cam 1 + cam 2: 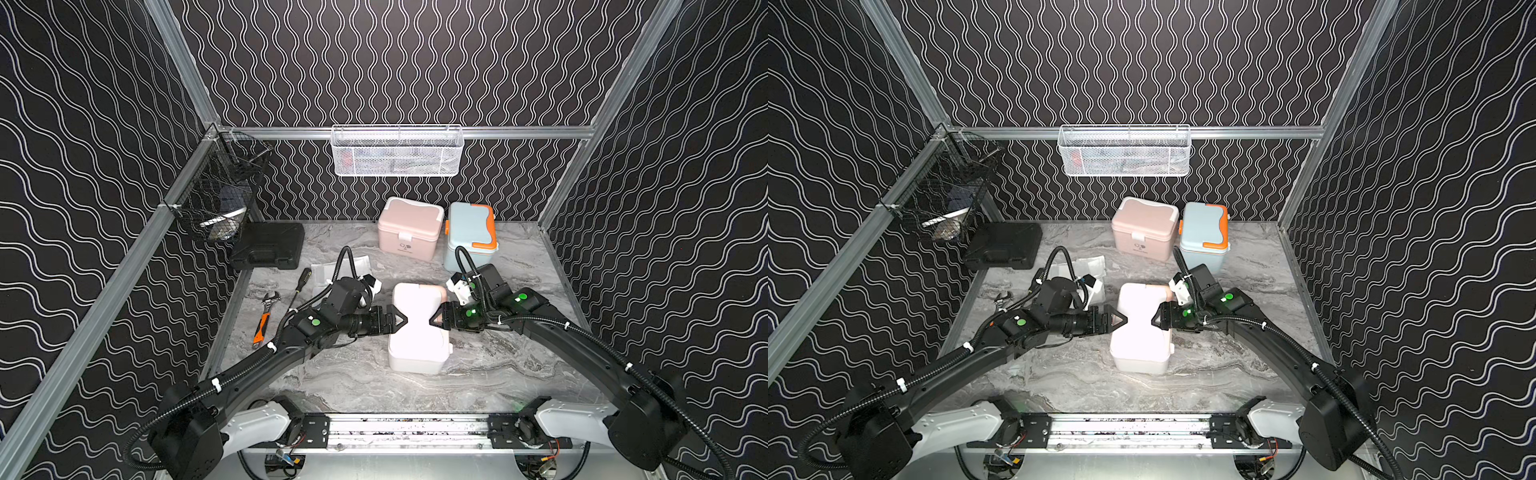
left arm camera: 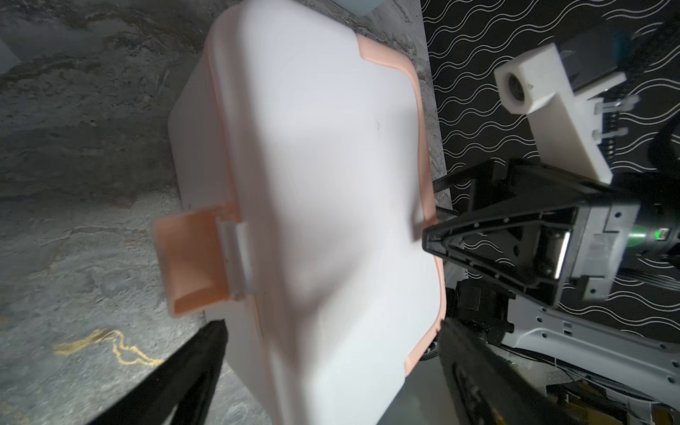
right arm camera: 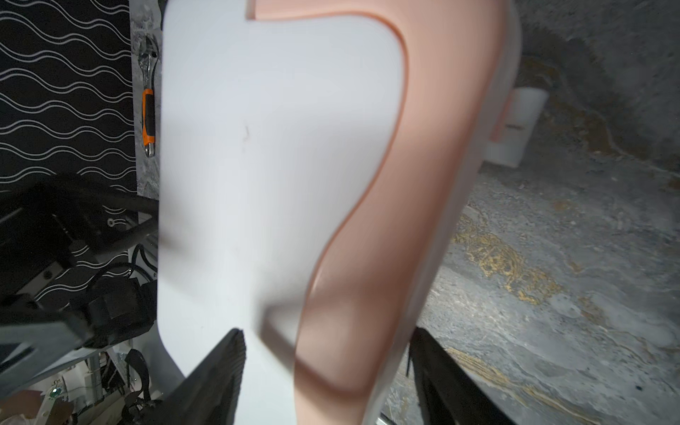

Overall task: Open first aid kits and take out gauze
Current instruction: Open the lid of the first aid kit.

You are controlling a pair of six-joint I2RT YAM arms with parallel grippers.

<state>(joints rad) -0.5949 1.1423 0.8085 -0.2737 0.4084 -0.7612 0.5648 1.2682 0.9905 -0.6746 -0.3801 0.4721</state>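
Note:
The white first aid kit with peach trim [image 1: 417,340] [image 1: 1140,345] stands mid-table with its lid down. Its peach latch [image 2: 187,257] sticks out from the left side. My left gripper [image 1: 401,320] [image 2: 331,331] is open, and its fingers straddle the lid's left end. My right gripper [image 1: 434,320] [image 3: 327,338] is open at the lid's right end, one finger over the white lid and the other beyond the flat peach handle [image 3: 434,147]. The pink kit [image 1: 409,228] and the blue-grey kit [image 1: 471,235] stand shut at the back. Gauze packets [image 1: 360,262] [image 1: 1090,266] lie behind my left arm.
A flat black hard case [image 1: 268,245] lies at the back left. An orange-handled wrench [image 1: 264,318] and a screwdriver [image 1: 300,286] lie along the left edge. A black wire basket [image 1: 216,195] hangs on the left wall and a white mesh basket [image 1: 397,151] on the back wall.

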